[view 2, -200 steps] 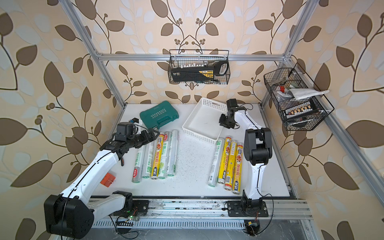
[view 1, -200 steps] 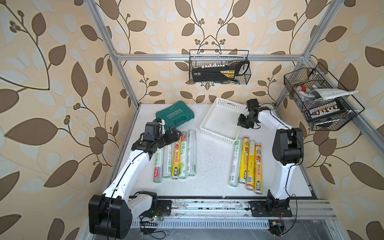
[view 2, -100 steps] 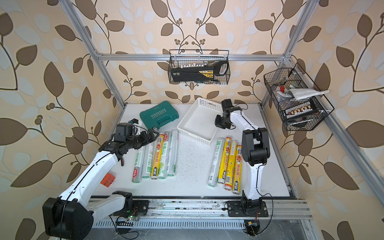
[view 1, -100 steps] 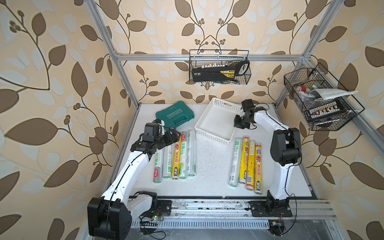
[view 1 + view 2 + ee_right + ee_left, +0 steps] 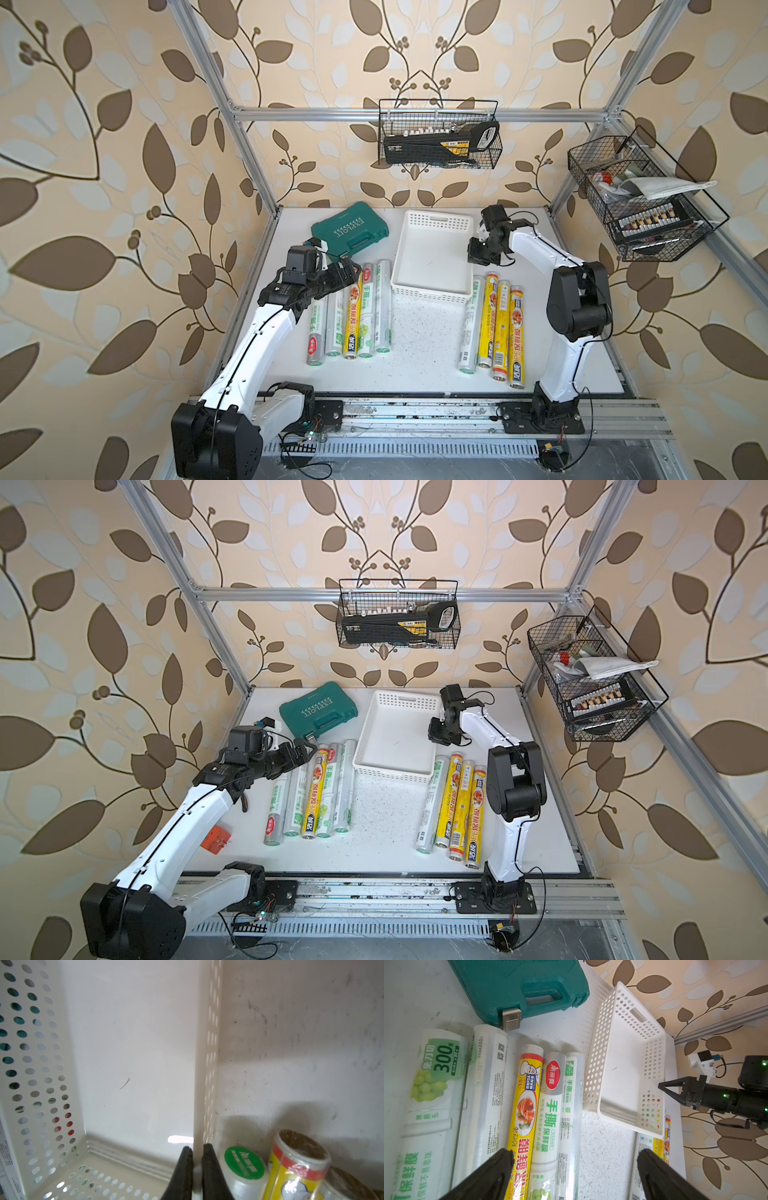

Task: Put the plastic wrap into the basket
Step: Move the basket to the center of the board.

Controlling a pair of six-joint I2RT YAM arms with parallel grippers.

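The right gripper [image 5: 195, 1150] is pinched tight on the right-hand long wall of the basket [image 5: 432, 291], one finger inside and one outside, a little right of centre in both top views. The basket stands in the middle of the table [image 5: 415, 374], with the plastic wrap [image 5: 368, 316] lying outside it, five rolls just to its left and four at its lower right. Left of centre, the left gripper [image 5: 575, 1154] hangs spread wide above the upper ends of the left-hand rolls, with a green tool case [image 5: 349, 230] just above them.
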